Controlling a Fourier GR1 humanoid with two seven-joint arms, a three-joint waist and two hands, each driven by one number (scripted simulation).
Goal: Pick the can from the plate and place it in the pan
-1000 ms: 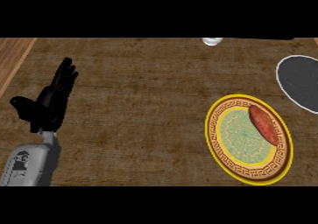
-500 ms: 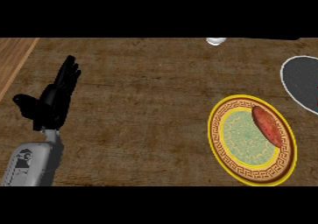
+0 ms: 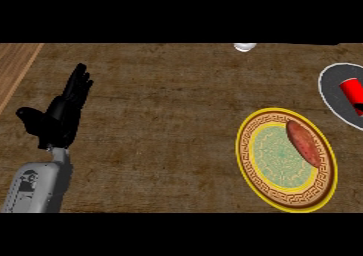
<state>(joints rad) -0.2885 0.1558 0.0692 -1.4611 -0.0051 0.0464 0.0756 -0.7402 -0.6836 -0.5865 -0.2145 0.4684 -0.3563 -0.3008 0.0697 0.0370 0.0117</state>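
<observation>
One red can (image 3: 355, 94) now shows in the pan (image 3: 326, 92) far right, probably placed; left hand (image 3: 58, 120) rests wide open, holding nothing.

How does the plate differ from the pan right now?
The plate is yellow-rimmed with a patterned band and green middle; the pan is dark inside with a pale rim. The plate shows whole, while the pan is cut off by the view's right edge. The plate carries a reddish-brown oblong thing; the pan holds the red can. Both are round and sit on the counter's right side.
</observation>
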